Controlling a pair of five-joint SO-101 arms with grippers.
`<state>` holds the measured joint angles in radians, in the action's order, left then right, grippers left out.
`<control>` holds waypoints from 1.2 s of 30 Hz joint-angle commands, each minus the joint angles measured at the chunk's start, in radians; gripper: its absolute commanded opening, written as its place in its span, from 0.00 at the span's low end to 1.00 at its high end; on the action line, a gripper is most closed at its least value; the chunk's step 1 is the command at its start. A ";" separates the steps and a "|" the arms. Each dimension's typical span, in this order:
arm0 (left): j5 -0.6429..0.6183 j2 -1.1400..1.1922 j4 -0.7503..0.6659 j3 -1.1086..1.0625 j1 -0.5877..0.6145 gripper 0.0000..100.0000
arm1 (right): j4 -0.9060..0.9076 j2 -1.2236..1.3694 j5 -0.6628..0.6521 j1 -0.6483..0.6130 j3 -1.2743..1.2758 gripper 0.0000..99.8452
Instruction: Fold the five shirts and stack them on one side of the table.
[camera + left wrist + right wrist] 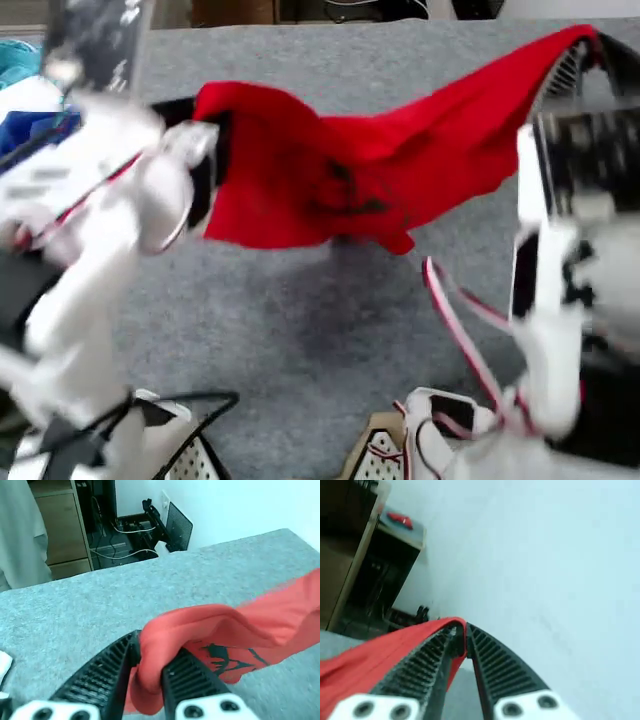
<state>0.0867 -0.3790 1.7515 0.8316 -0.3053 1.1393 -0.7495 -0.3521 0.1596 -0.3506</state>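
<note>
A red shirt (pixel 330 170) with a dark print hangs stretched above the grey table (pixel 300 320), held up at both ends. My left gripper (pixel 205 150) is shut on the shirt's left end; in the left wrist view the red cloth (pixel 210 630) bunches between its black fingers (pixel 107 672). My right gripper (pixel 585 45) is shut on the shirt's right corner, lifted high at the far right; in the right wrist view a red edge (pixel 385 645) runs into the pinched fingertips (pixel 465 630).
Blue and teal clothing (pixel 25 95) lies at the table's far left edge. Red-and-white cables (pixel 465 335) trail across the near right of the table by the arm bases. A wooden cabinet (pixel 60 525) and cables stand beyond the table.
</note>
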 commanded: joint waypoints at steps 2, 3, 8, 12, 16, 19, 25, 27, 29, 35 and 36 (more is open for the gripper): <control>0.005 -0.242 0.009 -0.219 -0.021 0.02 | 0.058 -0.042 0.005 -0.001 -0.137 0.01; -0.003 -0.288 0.009 -0.282 -0.034 0.02 | 0.074 -0.050 0.005 0.001 -0.166 0.01; -0.084 -0.512 0.009 -0.509 -0.087 0.02 | 0.109 -0.084 0.005 0.044 -0.271 0.01; -0.138 -0.616 0.009 -0.643 -0.114 0.02 | 0.107 -0.090 0.009 0.042 -0.291 0.01; -0.140 -0.662 0.009 -0.770 -0.118 0.02 | 0.101 -0.071 0.012 0.036 -0.268 0.01; -0.137 -0.664 0.008 -0.833 -0.118 0.02 | 0.075 -0.024 0.008 -0.005 -0.186 0.01; -0.106 -0.662 -0.046 -0.980 -0.110 0.02 | -0.011 0.059 0.002 -0.088 0.071 0.01; -0.095 -0.662 -0.074 -1.023 -0.110 0.02 | -0.051 0.067 0.002 -0.101 0.160 0.01; -0.095 -0.662 -0.094 -1.056 -0.110 0.02 | -0.078 0.065 0.002 -0.117 0.232 0.01; -0.094 -0.662 -0.180 -1.221 -0.110 0.02 | -0.098 0.070 0.002 -0.125 0.357 0.01; -0.094 -0.662 -0.209 -1.269 -0.109 0.02 | -0.107 0.068 0.002 -0.125 0.375 0.01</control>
<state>-0.0161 -1.0403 1.6118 -0.3498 -0.4158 1.0748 -0.6836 -0.3491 0.0476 -0.0100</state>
